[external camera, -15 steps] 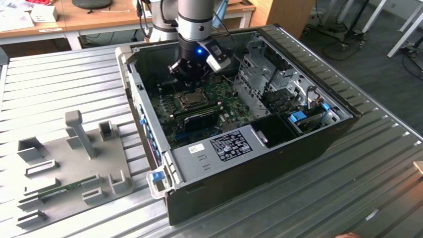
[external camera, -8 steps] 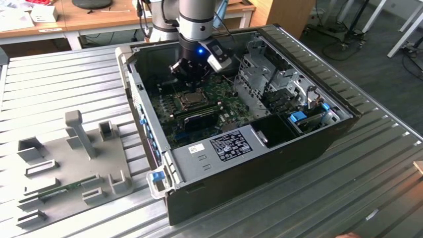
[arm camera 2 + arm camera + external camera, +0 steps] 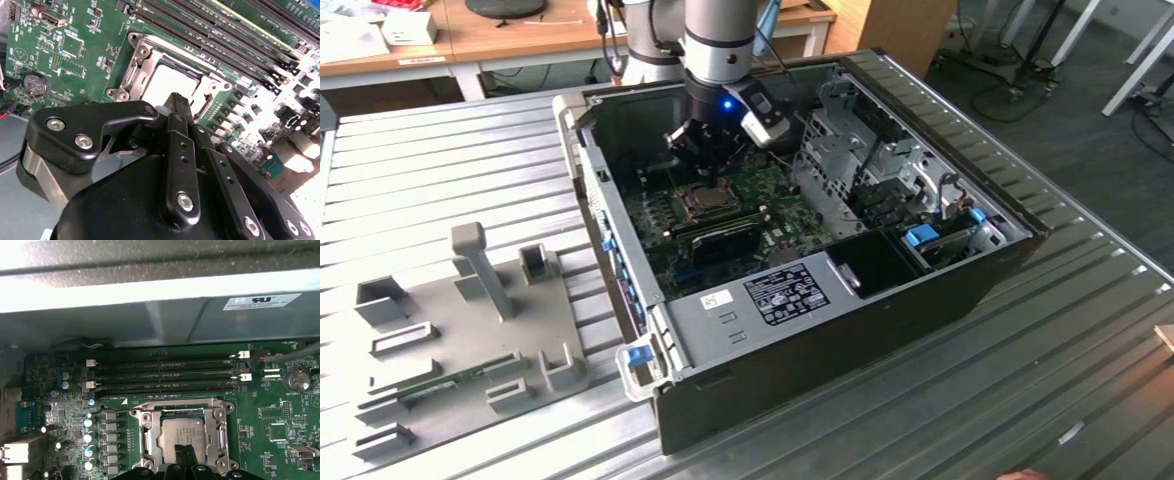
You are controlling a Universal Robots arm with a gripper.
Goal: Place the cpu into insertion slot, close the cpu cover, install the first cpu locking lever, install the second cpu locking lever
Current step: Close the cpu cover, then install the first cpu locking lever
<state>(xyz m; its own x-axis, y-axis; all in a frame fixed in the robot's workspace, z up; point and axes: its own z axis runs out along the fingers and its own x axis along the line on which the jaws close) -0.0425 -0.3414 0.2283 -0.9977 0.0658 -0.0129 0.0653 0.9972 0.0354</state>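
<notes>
Two slim black fingers (image 3: 179, 456) are pressed together, pinching nothing, their tips over the one cpu (image 3: 170, 437), a flat square with a dull silver-grey top. It lies in the window of the single silver metal cpu cover (image 3: 148, 437) on the green motherboard (image 3: 260, 415), near four long black memory slots (image 3: 165, 375). The arm (image 3: 718, 40) drops vertically into the open case (image 3: 854, 340), its gripper (image 3: 707, 155) pointing down.

The arm (image 3: 718, 40) is a silver-grey tube with a blue light (image 3: 724, 101) at its wrist and a pale box (image 3: 765, 112) beside it. The gripper (image 3: 176, 100) is matte black, its flat bars (image 3: 181, 160) held by silver hex screws (image 3: 185, 202).
</notes>
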